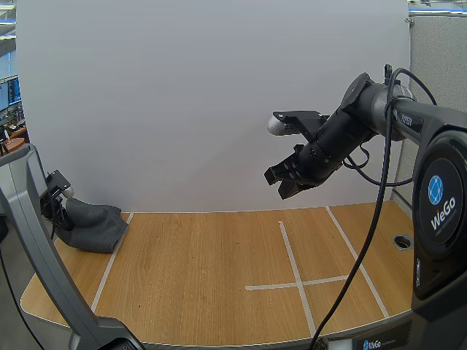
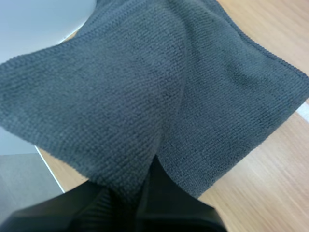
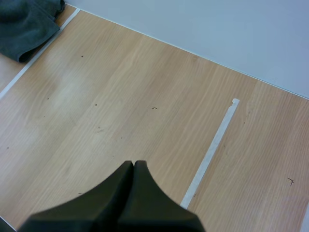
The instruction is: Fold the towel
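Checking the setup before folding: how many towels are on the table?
1. The grey towel sits bunched at the table's back left, pinched in the left gripper. Another could hide beneath it.

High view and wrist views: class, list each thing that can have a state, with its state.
grey towel: bunched, not yet folded, on the table's left side
left gripper: jaws shut on the grey towel
right gripper: jaws shut on nothing, raised over the table

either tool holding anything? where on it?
Left tool pinches the grey towel at a puckered spot on its edge. Right tool is shut on nothing, above the table.
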